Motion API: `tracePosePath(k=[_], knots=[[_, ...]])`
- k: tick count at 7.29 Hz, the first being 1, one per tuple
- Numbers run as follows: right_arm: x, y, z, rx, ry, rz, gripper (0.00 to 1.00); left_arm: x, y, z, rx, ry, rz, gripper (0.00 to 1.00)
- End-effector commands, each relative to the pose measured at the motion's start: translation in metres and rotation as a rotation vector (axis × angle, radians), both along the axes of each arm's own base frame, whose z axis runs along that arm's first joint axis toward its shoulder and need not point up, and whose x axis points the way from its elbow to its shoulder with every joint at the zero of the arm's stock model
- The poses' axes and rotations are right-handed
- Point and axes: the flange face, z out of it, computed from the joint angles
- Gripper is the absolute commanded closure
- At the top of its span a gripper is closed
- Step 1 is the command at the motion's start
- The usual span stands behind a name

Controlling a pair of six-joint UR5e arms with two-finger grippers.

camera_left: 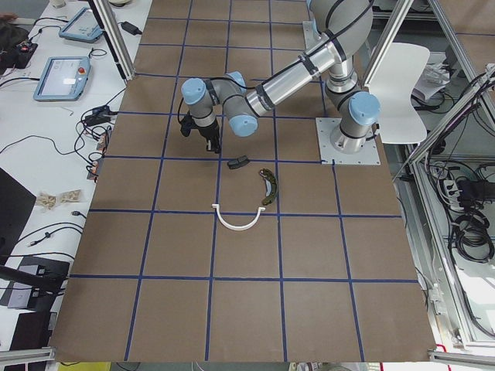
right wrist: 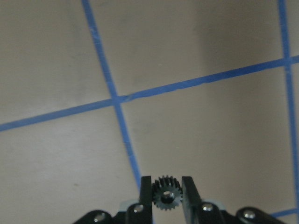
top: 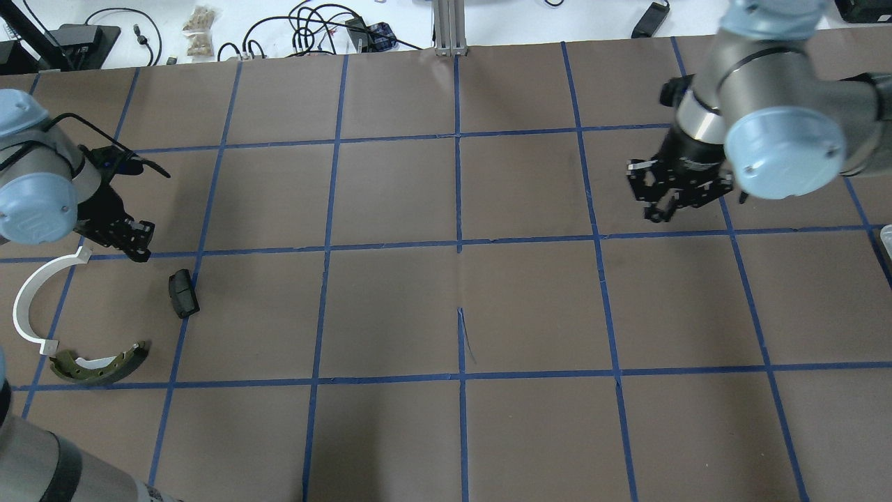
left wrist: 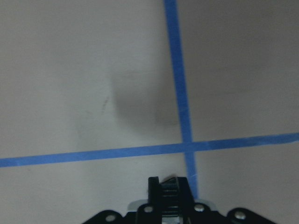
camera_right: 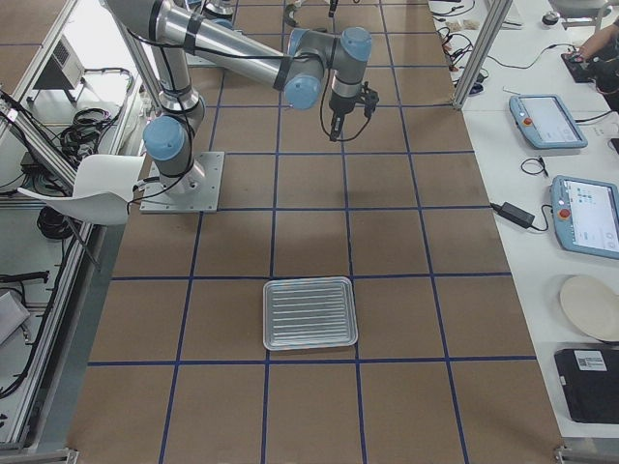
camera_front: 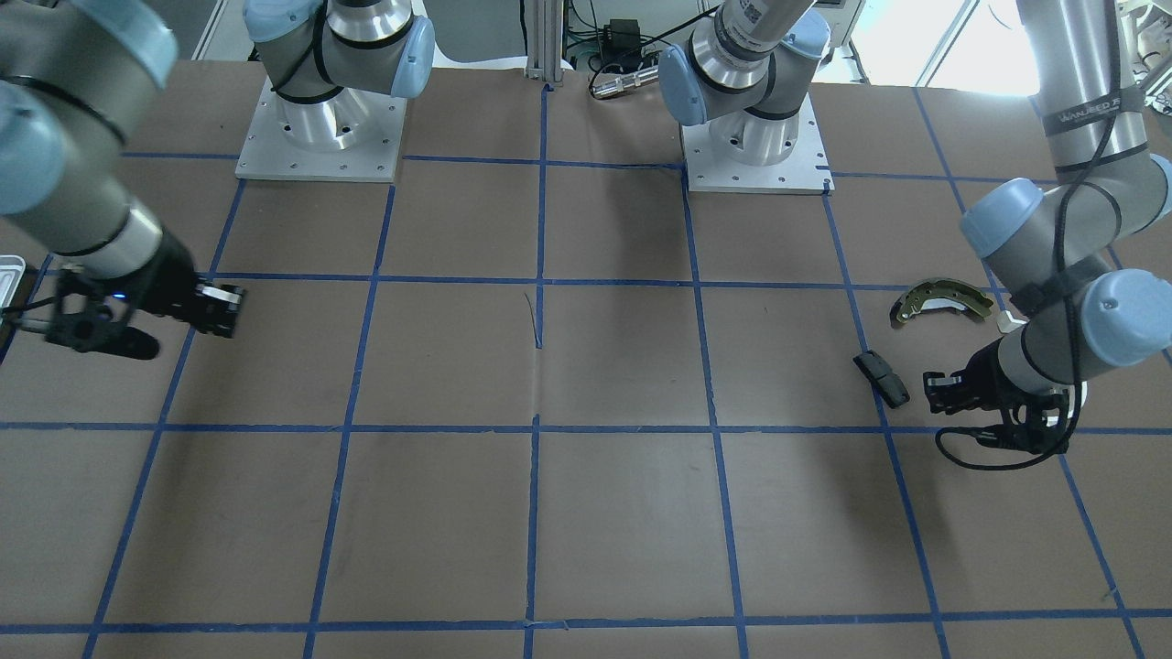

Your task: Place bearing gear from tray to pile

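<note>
Tabletop (top: 529,307) — brown covering, squared off by blue tape lines (top: 458,188). A thin dark mark (top: 467,341) sits just beside the centre crossing.

Past the far edge stand an aluminium post (top: 446,28) and a tangle of black cables (top: 313,24).

On the white bench (camera_right: 493,164) along one side:
- far pendant (camera_right: 548,120)
- near pendant (camera_right: 587,215)
- black power brick (camera_right: 515,215) on its cable
- pale round disc (camera_right: 590,307)
- black flat case (camera_right: 588,385) with a white label

White chair (camera_right: 102,179) — off the tabletop, on the opposite side.
</note>
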Motion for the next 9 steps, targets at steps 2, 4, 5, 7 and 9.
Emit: tracePosePath(k=[2, 4, 5, 7, 9], knots=[[0.19, -0.015, -0.086, -0.109, -0.059, -0.157, 0.72, 0.025, 0.01, -0.011, -0.031, -0.007, -0.031, 0.23], [0.239, -0.036, -0.104, -0.114, -0.051, -0.142, 0.69, 0.018, 0.005, 0.011, -0.055, -0.025, -0.044, 0.0], [0.239, -0.036, -0.103, -0.114, -0.047, -0.144, 0.5, 0.006, -0.001, 0.026, -0.075, -0.037, -0.064, 0.0], [0.237, -0.036, -0.102, -0.091, -0.032, -0.128, 0.0, -0.065, -0.016, 0.063, -0.1, -0.02, -0.091, 0.0], [0.183, -0.054, -0.025, -0.116, -0.029, -0.065, 0.0, -0.143, -0.025, 0.078, -0.141, -0.003, -0.029, 0.0]])
